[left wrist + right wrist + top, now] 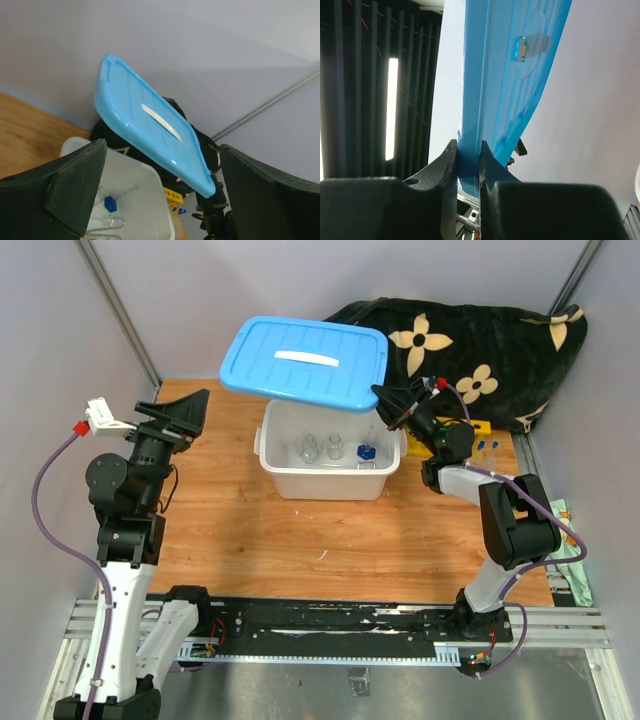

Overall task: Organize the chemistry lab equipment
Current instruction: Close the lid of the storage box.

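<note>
1. The white plastic tub (283,475) sat at the centre of the wooden table (230,530), its mouth mostly uncovered.
2. The blue lid (300,360) was held tilted in the air over the tub's 12 o'clock rim, with a white strip across its top face.
3. The right gripper (386,400) was at the lid's 3 o'clock edge. In the right wrist view its fingers (445,165) were pressed onto the lid's rim from both sides, pinching it.
4. The left gripper (190,418) hung above the table at the tub's 9 o'clock, apart from the tub and the lid. Its claw was spread wide and held nothing.
5. Two small glass beakers (310,449) stood upright side by side on the tub floor, near the middle.
6. A blue-capped item (367,452) lay just toward 3 o'clock of the beakers, also inside the tub.
7. The left wrist view showed a clear glass piece (114,222) on the tub floor near the blue item; what it was could not be told.
8. The yellow holed tube rack (481,426) lay on the table at the tub's 3 o'clock, outside it, partly hidden behind the right arm.
9. Small blue-capped tubes (487,447) lay just beside the rack, toward 6 o'clock of it.
10. The black flowered cloth (470,340) was heaped at the table's 1 o'clock corner, behind the rack.
</note>
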Robot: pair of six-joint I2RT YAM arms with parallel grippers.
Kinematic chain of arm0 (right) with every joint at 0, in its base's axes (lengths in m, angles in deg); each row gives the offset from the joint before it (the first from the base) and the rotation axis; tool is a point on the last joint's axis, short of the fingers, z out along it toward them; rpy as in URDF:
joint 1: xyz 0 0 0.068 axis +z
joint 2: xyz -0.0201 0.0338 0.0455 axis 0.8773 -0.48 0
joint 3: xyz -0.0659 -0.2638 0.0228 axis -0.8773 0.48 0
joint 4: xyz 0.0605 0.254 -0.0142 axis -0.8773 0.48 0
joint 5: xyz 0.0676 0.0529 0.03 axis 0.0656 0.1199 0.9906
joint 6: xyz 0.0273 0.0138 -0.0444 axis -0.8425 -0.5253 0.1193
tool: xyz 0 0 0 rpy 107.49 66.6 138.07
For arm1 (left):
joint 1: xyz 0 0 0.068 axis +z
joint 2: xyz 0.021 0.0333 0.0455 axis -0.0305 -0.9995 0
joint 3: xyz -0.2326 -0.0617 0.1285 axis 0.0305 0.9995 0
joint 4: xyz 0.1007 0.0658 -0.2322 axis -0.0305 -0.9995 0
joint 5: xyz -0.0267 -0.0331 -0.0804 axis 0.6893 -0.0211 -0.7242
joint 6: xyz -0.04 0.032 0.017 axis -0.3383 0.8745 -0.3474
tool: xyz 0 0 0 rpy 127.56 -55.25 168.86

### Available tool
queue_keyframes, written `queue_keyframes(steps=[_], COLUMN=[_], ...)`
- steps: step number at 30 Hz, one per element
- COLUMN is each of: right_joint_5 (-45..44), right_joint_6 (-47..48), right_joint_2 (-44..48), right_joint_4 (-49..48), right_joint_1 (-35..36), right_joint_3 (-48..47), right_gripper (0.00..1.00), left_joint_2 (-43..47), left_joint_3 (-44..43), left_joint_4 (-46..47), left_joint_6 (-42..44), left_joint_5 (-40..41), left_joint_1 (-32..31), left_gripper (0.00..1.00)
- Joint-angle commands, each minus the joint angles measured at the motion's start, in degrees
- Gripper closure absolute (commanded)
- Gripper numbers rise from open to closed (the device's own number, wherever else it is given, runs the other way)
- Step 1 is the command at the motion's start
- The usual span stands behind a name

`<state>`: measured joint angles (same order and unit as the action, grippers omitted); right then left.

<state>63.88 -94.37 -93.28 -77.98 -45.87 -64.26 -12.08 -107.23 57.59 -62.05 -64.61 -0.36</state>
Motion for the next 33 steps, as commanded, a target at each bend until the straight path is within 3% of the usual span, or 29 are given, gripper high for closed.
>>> queue_keyframes(steps=[1,8,16,23,33], right_joint_5=[3.5,17.1,32.9,33.9,32.0], right_joint_6=[-1.0,0.3,6.7,10.1,13.0], right_joint_2=[3.2,5.9,7.2,4.9,1.4], right_joint_4=[-3.6,-3.5,-3.3,-3.4,-3.4], right_joint_1=[-3.1,-7.9,-12.5,-16.4,-17.9], right_joint_3=[1.8,3.1,5.0,11.0,12.5], right_gripper=[1.0,0.99,0.99,0.99,0.99], left_joint_2=[0.8,-3.4,-13.1,-19.5,-23.4], left_joint_3=[2.7,2.6,-4.3,-8.6,-8.0], left_joint_4=[-2.8,-0.8,0.7,1.5,3.7], left_joint_6=[3.5,5.3,6.8,6.4,3.5], left_joint_5=[2.0,-0.6,-7.4,-10.3,-14.7], left_joint_1=[-0.2,-0.2,-0.2,-0.2,-1.3], left_gripper=[0.01,0.01,0.01,0.02,0.14])
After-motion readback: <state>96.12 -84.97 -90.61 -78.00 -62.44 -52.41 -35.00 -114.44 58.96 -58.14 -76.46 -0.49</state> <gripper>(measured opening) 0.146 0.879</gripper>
